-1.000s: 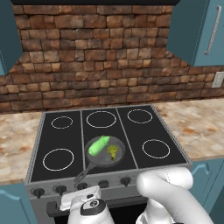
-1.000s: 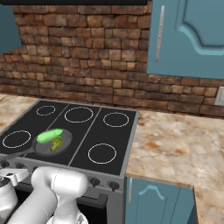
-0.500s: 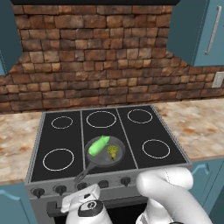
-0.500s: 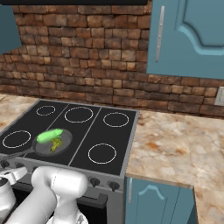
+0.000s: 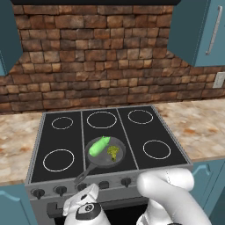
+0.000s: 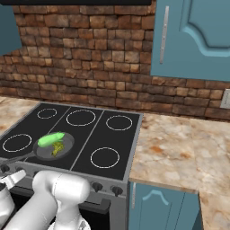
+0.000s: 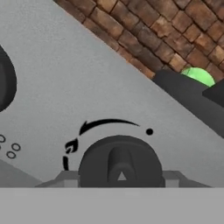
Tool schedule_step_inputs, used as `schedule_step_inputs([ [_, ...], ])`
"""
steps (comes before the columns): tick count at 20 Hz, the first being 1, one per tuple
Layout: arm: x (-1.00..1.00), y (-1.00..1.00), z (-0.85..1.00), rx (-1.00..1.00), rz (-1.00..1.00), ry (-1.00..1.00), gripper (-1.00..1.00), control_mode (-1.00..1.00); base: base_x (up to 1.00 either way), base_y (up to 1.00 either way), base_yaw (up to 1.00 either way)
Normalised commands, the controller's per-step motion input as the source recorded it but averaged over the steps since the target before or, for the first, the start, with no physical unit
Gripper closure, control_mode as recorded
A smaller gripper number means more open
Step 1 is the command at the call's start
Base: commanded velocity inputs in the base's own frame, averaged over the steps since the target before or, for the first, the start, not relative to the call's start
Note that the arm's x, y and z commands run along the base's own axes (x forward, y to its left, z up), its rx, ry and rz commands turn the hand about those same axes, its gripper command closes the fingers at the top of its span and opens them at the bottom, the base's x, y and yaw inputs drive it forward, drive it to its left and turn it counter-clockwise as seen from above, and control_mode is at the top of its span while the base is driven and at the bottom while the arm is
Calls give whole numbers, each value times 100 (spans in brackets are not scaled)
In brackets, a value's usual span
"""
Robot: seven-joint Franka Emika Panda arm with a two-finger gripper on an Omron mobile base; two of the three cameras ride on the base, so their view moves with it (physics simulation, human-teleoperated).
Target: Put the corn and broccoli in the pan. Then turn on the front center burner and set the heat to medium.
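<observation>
Base views: the pan (image 5: 105,152) is sitting on the front center burner (image 5: 107,154) near the cooktop's (image 5: 57,145) front edge, holding the corn (image 5: 99,145) and the broccoli (image 5: 114,151). Hand view: a dark knob (image 7: 120,162) on the grey control panel (image 7: 74,87) is filling the foreground; the corn is showing as a green sliver, cut off behind the pan's rim. The gripper (image 5: 86,200) is hanging before the knob row; its opening cannot be told.

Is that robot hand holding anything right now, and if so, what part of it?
It looks closed around a dark stove knob on the grey front panel, gripping its sides, though actual contact cannot be told. The corn and broccoli lie in the pan.
</observation>
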Motion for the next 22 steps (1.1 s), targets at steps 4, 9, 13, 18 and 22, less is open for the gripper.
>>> schedule_step_inputs([
  [4, 0, -6, -11, -21, 0, 0, 100, -100, 0, 0, 0],
  [9, 0, -2, -6, -21, 0, 0, 100, -100, 0, 0, 0],
  [13, 0, -4, -9, -21, 0, 0, 100, -100, 0, 0, 0],
  [18, 0, -3, -16, -21, 0, 0, 100, -100, 0, 0, 0],
  [22, 0, 0, -20, -24, 0, 0, 100, -100, 0, 0, 0],
])
